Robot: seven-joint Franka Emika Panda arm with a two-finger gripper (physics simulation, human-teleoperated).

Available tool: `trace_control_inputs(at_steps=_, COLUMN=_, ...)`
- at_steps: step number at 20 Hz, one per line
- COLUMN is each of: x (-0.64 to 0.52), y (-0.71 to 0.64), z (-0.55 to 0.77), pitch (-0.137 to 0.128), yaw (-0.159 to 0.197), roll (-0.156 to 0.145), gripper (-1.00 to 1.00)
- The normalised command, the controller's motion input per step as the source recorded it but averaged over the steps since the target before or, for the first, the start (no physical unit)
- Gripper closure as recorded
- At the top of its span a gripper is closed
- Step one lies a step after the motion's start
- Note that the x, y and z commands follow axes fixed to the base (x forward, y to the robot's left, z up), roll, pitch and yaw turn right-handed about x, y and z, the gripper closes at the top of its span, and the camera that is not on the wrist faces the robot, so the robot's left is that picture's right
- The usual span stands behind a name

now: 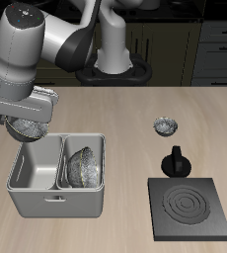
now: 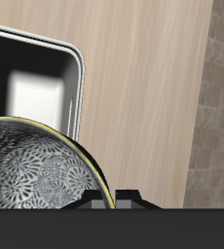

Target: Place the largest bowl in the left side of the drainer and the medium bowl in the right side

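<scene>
Currently, three speckled bowls are in view. One bowl (image 1: 29, 127) hangs under the arm's head, above the back rim of the drainer (image 1: 58, 201) and clear of the surface (image 1: 125, 128). In the wrist view its rim (image 2: 80, 156) fills the area next to the claw (image 2: 117, 199), and its patterned inside faces the camera. The claw fingers are mostly hidden behind the dark housing, so whether the claw clamps the rim cannot be told from these views, although the bowl rides with it. Whether this is the medium bowl or the largest cannot be judged with certainty.

The second bowl (image 1: 84, 167) sits inside one drainer compartment, the one on the side nearer the burner plate (image 1: 190, 208). It stands tilted on edge, leaning against the compartment wall, with its opening turned away from the divider. The other compartment (image 1: 35, 170) lies beneath the raised bowl; its pale floor (image 2: 31, 97) also shows in the wrist view.

The drainer is one unit with two compartments side by side. Its long axis runs parallel to the front edge of the surface, and its handle slot (image 1: 57, 199) faces that edge.

The third and smallest bowl (image 1: 165, 126) rests upright on the surface, well apart from the drainer. The stove's black knob stands between that bowl and the single burner plate.
</scene>
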Motion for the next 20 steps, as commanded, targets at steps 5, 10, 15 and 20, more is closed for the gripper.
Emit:
trace_control_inputs(at_steps=5, x=0.01, y=0.2, z=-0.11, pitch=0.004, yaw=0.036, roll=0.012, gripper=1.0)
trace_control_inputs(at_steps=10, x=0.07, y=0.04, z=-0.31, pitch=0.022, yaw=0.038, roll=-0.027, gripper=1.0)
trace_control_inputs(at_steps=15, x=-0.06, y=0.16, z=-0.36, pitch=0.052, yaw=0.033, roll=0.035, gripper=-1.0)
trace_control_inputs(at_steps=20, x=-0.1, y=0.18, z=-0.09, pitch=-0.001, yaw=0.026, roll=0.052, gripper=-1.0)
